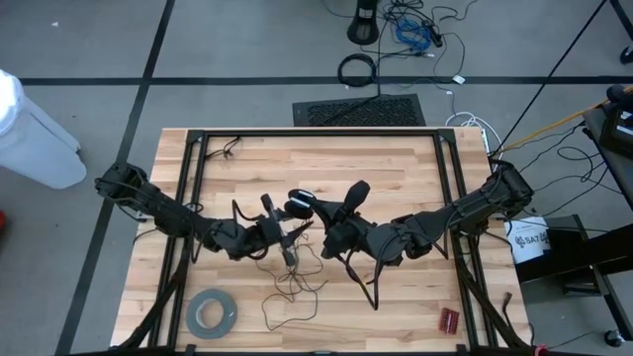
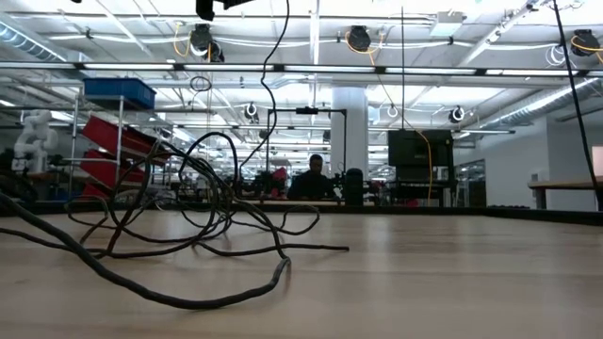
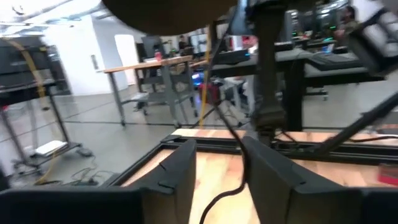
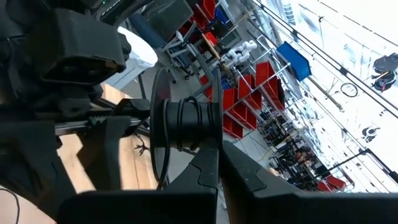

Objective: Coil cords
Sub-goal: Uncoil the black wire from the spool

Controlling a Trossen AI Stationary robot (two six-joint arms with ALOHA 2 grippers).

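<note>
The cords are one thin dark wire. Its loose loops [image 1: 292,287] lie on the table's near middle and show as tangled loops [image 2: 188,212] in the low view, where one strand [image 2: 273,66] rises out of the picture. The wire's other end is wound on a small black disc-shaped spool [image 4: 186,124], held above the table's middle [image 1: 300,206]. My right gripper [image 1: 318,216] is shut on that spool. My left gripper [image 1: 288,237] hovers close to the spool's left, its fingers apart, and the wire [image 3: 231,155] runs through the gap between them. My right gripper [image 4: 219,163] holds the spool by the rim of one of its flanges, pinched between its two fingers. The fingers come level from the table's right. The spool is lifted clear of the table, its round flange [image 4: 157,130] standing on edge. Whether my left gripper touches the wire, I cannot tell.
A wide grey tape roll [image 1: 211,311] lies at the near left of the table. A small red object [image 1: 450,318] lies at the near right. A black frame [image 1: 316,132] runs round the tabletop. Bare wood shows along the far half.
</note>
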